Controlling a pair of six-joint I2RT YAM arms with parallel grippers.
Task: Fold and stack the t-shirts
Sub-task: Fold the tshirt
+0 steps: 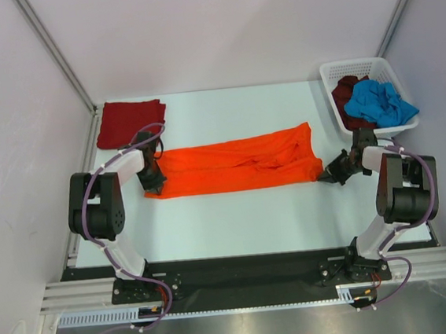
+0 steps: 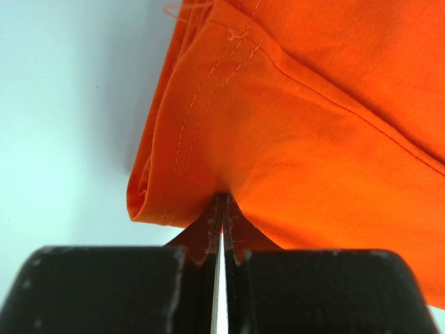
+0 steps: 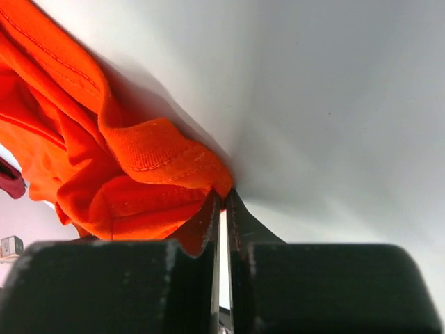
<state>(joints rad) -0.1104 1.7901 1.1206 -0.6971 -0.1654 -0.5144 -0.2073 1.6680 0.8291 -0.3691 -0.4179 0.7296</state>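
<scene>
Across the middle of the bench [image 1: 236, 221], the orange t-shirt [image 1: 238, 164] lies drawn out between the left pincer [image 1: 154, 183] and right pincer [image 1: 326, 174], each clamped on one end. The cloth is light and limp and likely to sag; stitched edges should give the surest hold.

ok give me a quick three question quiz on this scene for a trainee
1. True or false: the blue t-shirt lies in the white basket.
2. Which shirt lies folded at the far left corner of the table? A blue, B dark red, C green.
3. Fill in: the left hand and right hand each pinch one end of the ___ t-shirt.
Key: 1 true; 2 B; 3 orange t-shirt.
</scene>
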